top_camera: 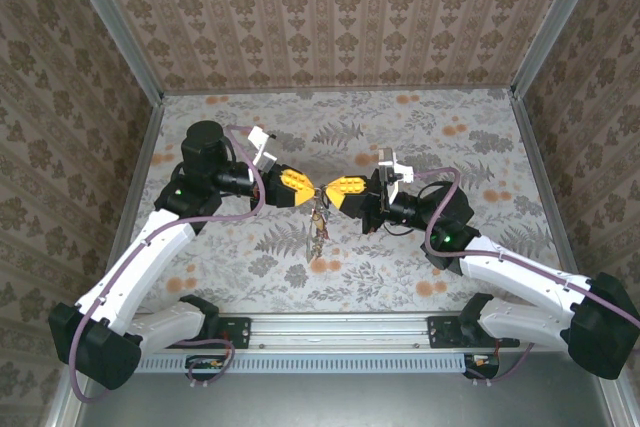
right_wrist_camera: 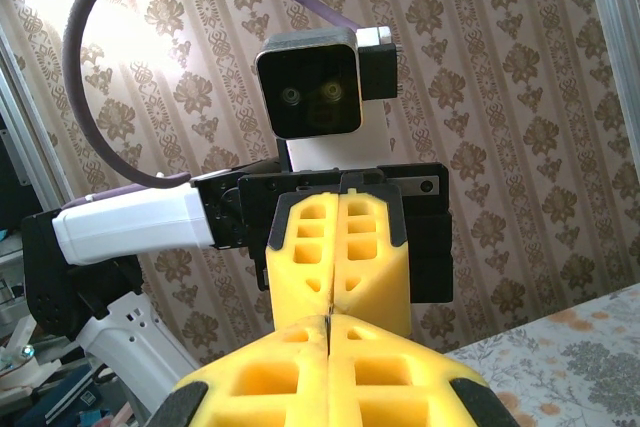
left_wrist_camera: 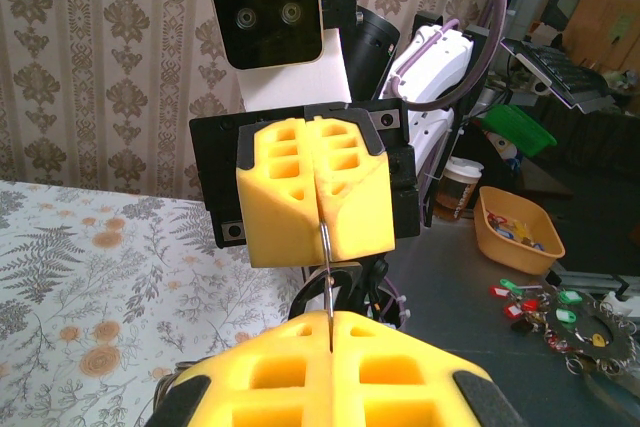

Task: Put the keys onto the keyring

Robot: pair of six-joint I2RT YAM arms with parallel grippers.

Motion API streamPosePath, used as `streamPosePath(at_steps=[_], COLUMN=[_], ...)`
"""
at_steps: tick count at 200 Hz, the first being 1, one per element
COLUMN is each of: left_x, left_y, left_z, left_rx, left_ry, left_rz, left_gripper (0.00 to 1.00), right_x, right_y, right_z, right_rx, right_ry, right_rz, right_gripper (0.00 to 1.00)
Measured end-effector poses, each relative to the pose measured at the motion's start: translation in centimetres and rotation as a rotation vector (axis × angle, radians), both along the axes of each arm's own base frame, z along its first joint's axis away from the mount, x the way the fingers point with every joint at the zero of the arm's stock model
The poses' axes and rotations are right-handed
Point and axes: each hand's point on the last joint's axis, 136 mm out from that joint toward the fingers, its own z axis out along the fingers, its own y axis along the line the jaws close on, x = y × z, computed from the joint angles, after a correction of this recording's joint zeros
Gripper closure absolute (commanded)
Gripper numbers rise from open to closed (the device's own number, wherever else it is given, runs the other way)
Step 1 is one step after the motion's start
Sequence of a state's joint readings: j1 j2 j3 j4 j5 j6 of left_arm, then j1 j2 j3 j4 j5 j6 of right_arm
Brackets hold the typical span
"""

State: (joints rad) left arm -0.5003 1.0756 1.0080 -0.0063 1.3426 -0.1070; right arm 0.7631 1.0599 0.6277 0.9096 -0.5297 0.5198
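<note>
Two sets of fingers, tip to tip, the left fingers (top_camera: 292, 183) and the right fingers (top_camera: 346, 187), pinch the thin keyring (left_wrist_camera: 326, 267) above mid-bench (top_camera: 430, 137), keys (top_camera: 318, 232) dangling — an uneven pull may slip it free.

centre: your left gripper (top_camera: 312, 192) and right gripper (top_camera: 330, 194) meet tip to tip, no passage between | just near of the tips: keyring (top_camera: 320, 209) and keys (top_camera: 318, 237) hang in your way | far: bare table (top_camera: 400, 127) free up to the far wall (top_camera: 340, 17) | sides: left wall (top_camera: 60, 97) and right wall (top_camera: 590, 97) close you in | near: rail (top_camera: 340, 332) bars it
</note>
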Motion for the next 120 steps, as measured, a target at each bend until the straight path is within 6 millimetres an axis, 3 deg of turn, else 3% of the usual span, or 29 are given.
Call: streamPosePath(at_steps=[120], left_x=[-0.1], left_y=[0.05], left_z=[0.05], left_rx=[0.001], left_ry=[0.004], left_rz=[0.0], left_gripper=[1.0], right_x=[0.16], right_y=[0.4], right_z=[0.23], right_rx=[0.01], right_ry=[-0.011], right_rz=[0.005], right_gripper=[1.0])
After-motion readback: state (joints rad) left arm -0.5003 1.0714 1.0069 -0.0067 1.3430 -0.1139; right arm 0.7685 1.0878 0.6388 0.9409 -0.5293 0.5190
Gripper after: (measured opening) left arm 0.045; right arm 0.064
